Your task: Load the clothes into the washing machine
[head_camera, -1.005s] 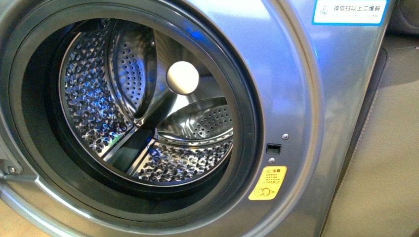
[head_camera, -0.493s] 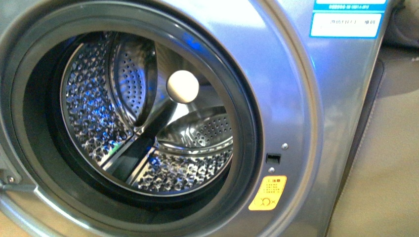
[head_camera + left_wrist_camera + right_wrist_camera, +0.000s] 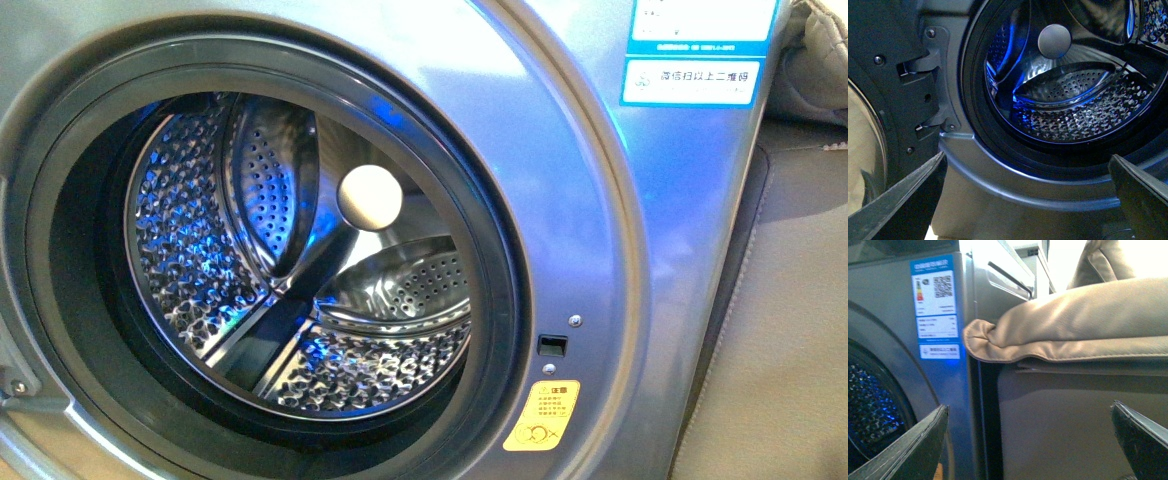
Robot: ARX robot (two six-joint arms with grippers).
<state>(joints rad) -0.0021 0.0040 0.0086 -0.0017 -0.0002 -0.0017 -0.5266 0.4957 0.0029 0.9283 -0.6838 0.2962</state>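
Spread wide and empty, the left gripper (image 3: 1027,159) faces the open mouth of the large silver-grey front-loading washing machine (image 3: 590,200), dimpled steel drum (image 3: 1073,112) straight ahead, while the right gripper (image 3: 1029,406), equally wide and empty, points at the machine's edge beside a beige leather cushion (image 3: 1073,320).

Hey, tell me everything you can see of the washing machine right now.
The washing machine is a silver-grey front-loader, door swung open on its hinge. A dark rubber gasket rings the round mouth. Inside, the dimpled, perforated steel drum glints blue, with a pale round hub at the back and no fabric visible. A latch slot and yellow sticker sit right of the mouth, blue-white labels above. A tan cushion lies beside it.
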